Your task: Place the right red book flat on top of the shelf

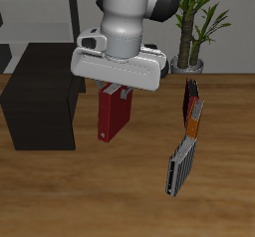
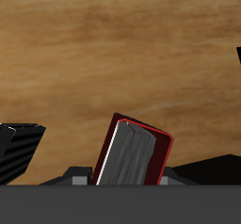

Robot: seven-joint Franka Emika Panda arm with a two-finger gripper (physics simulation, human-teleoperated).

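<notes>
The claw (image 1: pixel 119 90) grips the red book (image 1: pixel 114 116) by its upper end, so the book hangs below it with its long axis near upright, clear of the table (image 1: pixel 120 196), the shelf (image 1: pixel 40 94) just beside.

Wood table (image 1: pixel 120 196): shelf (image 1: pixel 42 97), 3 leaning books (image 1: pixel 188 131); plant pot (image 1: pixel 185 64) behind the table.

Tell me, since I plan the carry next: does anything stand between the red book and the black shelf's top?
Nothing visible does. The right red book hangs tilted under the gripper, beside the shelf. The shelf's flat top looks bare. The other books lie on the book's far side, away from the shelf.
</notes>
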